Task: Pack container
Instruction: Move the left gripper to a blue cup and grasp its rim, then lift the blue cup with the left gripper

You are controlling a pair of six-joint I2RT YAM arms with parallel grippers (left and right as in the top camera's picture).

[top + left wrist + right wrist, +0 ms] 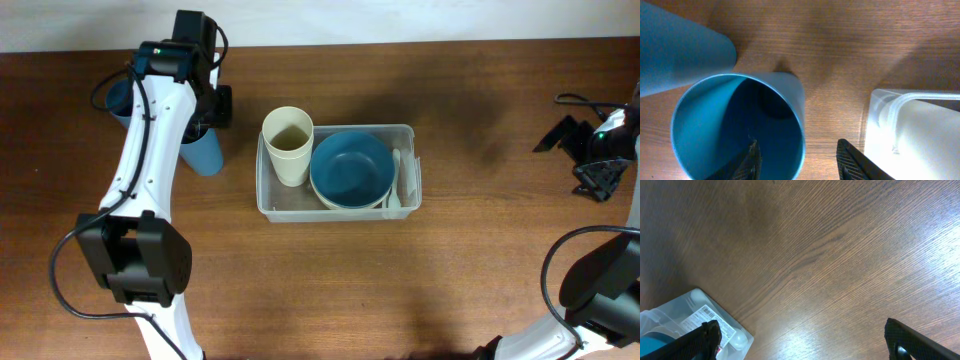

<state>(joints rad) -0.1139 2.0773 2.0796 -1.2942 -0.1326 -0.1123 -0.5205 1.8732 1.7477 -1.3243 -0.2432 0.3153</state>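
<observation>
wood table (450, 270) shows all around container (264, 196).

The overhead camera looks straight down from high above the wooden worktop (400, 290), with the container (275, 203) mid-frame. The left wrist camera looks down from close above a blue cup (735, 130), with the left tool (797, 145) at the frame's lower edge. The right wrist camera faces the worktop from farther off. All three views share the container, and the overhead view and the left wrist view share the cup.
</observation>
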